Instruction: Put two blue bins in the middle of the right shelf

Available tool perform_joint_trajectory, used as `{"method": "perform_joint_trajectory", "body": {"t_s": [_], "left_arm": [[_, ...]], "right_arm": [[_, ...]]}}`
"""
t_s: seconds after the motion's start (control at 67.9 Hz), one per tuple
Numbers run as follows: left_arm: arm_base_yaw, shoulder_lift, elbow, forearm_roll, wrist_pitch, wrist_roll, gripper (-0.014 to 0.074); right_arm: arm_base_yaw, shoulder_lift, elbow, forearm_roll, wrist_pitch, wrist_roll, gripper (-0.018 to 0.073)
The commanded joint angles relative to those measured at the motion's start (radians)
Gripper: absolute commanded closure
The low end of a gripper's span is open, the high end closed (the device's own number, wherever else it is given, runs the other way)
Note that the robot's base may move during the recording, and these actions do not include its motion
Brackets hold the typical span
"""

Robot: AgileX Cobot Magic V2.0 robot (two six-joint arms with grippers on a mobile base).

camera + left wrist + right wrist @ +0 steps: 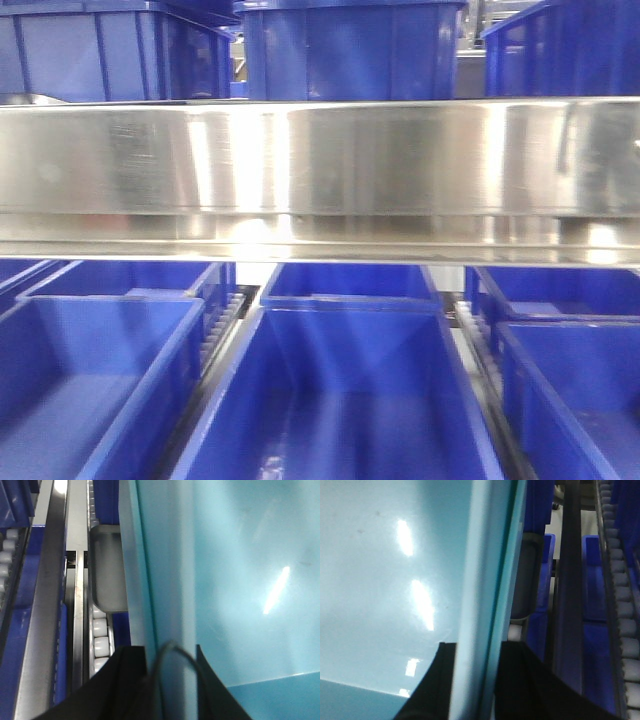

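Placement looked unfinished: left claw [167, 652] and right claw [477, 647] both pinched the same pale blue bin [240, 580] by its rim, not visibly shelved.

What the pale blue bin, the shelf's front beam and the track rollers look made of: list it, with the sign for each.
The pale blue bin looks like plastic, smooth and glossy: bright highlights streak its wall. The shelf beam is metal, likely brushed steel or aluminium: silvery, with blurred reflections. The rollers are pale, dull cylinders, perhaps plastic; too blurred to be sure.
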Motion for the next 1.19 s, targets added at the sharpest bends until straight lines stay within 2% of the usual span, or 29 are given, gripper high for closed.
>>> {"method": "perform_joint_trajectory", "body": {"t_s": [0.0,1.178], "left_arm": [[-0.006,-0.026,-0.02,-0.041,-0.094,0.014,0.0707],[-0.006,-0.026,-0.02,-0.041,-0.096,0.014,0.0707]], "right_arm": [[-0.002,-0.012,-0.015,-0.015,-0.082,-0.001,0.0713],[-0.002,-0.012,-0.015,-0.015,-0.082,-0.001,0.0713]]}}
